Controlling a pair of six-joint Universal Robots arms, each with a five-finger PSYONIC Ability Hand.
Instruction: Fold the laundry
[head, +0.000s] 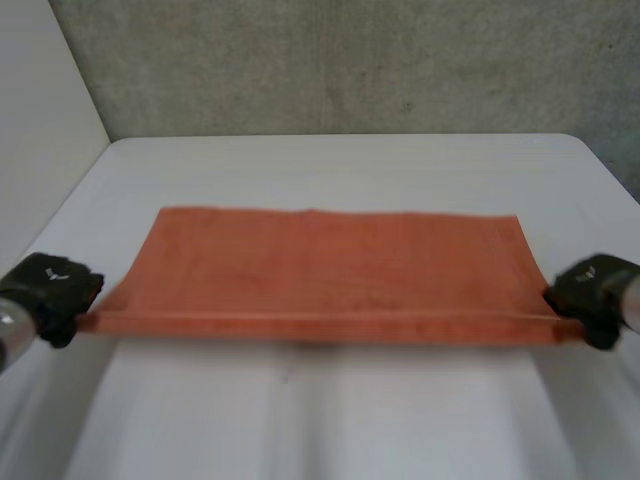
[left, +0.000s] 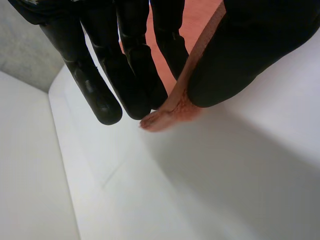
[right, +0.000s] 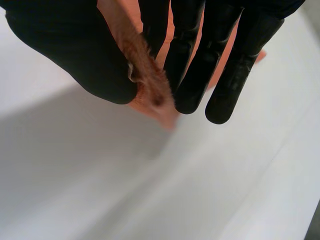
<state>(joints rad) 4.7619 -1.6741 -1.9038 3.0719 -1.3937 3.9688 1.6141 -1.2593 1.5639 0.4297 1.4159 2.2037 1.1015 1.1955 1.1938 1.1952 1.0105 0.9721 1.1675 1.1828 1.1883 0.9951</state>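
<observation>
Pinching 2 near corners of the orange towel (head: 330, 265), thumb against fingers, with left hand (head: 50, 290) and right hand (head: 592, 290); lying spread across the white table (head: 330, 165). Aiming at a taut, level near edge, seemingly just off the table, for carrying over.

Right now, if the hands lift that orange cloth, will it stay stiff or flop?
Likely floppy: the orange cloth crumples where the left hand and right hand pinch its near corners. Its near edge probably looks straight only because it is stretched between them. The fabric looks fuzzy, so slipping seems unlikely.
</observation>
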